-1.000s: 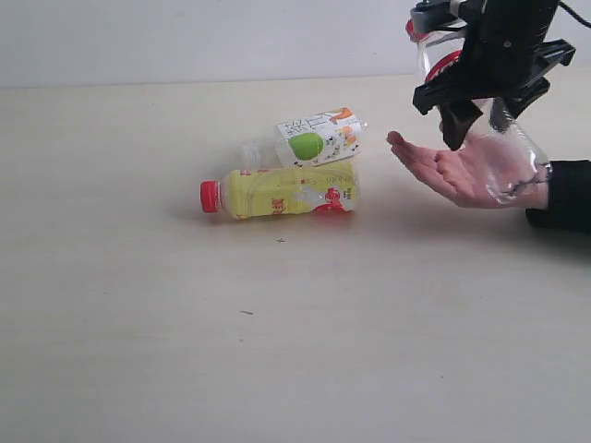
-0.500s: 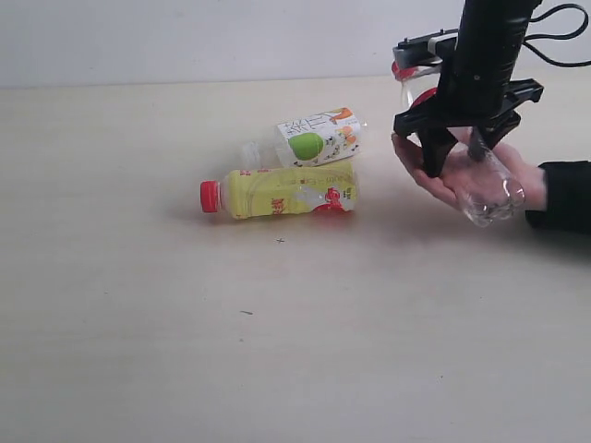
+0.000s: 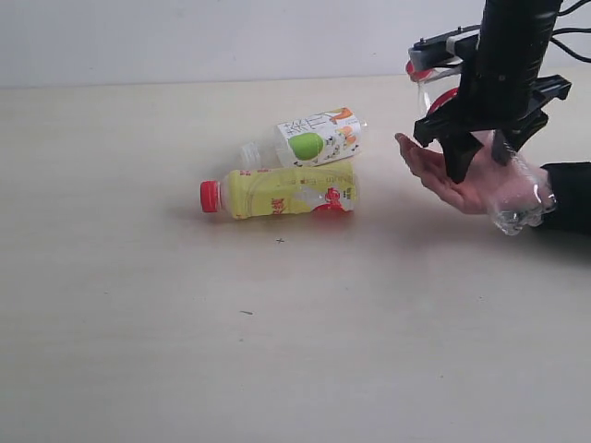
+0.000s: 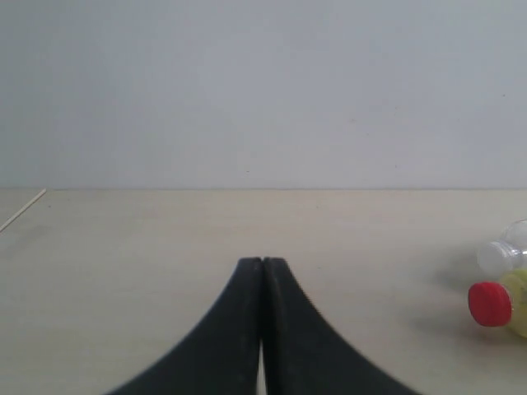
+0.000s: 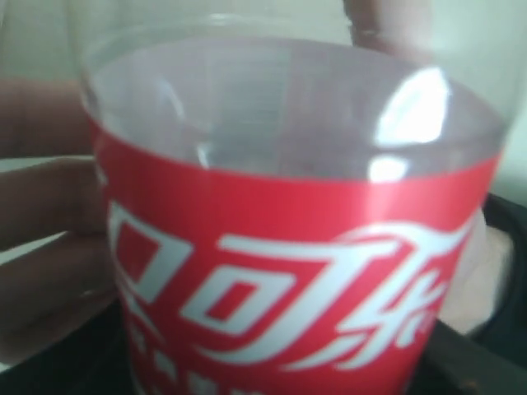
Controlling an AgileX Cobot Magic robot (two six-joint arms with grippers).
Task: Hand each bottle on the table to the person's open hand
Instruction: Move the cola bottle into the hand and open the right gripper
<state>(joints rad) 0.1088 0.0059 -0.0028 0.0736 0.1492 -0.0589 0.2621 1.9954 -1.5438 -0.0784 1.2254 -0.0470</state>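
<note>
My right gripper (image 3: 478, 159) is shut on the clear Coca-Cola bottle (image 3: 513, 194), one finger on each side of its red label (image 5: 288, 263). The bottle is tilted, cap up and away. Its lower end lies on the person's open hand (image 3: 445, 177), which is held palm up at the right edge of the table (image 3: 185, 323). The yellow bottle (image 3: 282, 192) with a red cap lies on its side mid-table. Just behind it lies the green-apple bottle (image 3: 316, 139). My left gripper (image 4: 262, 263) is shut and empty, well above the table. It does not show in the exterior view.
The person's black sleeve (image 3: 568, 196) lies at the right edge. A pale wall (image 3: 231, 37) runs behind the table. In the left wrist view, the yellow bottle's red cap (image 4: 490, 303) and a clear bottle neck (image 4: 504, 255) sit off to one side.
My right gripper came down with the Coca-Cola bottle onto the open hand, then shifted a little to the right. The two lying bottles and the left gripper have not moved.
</note>
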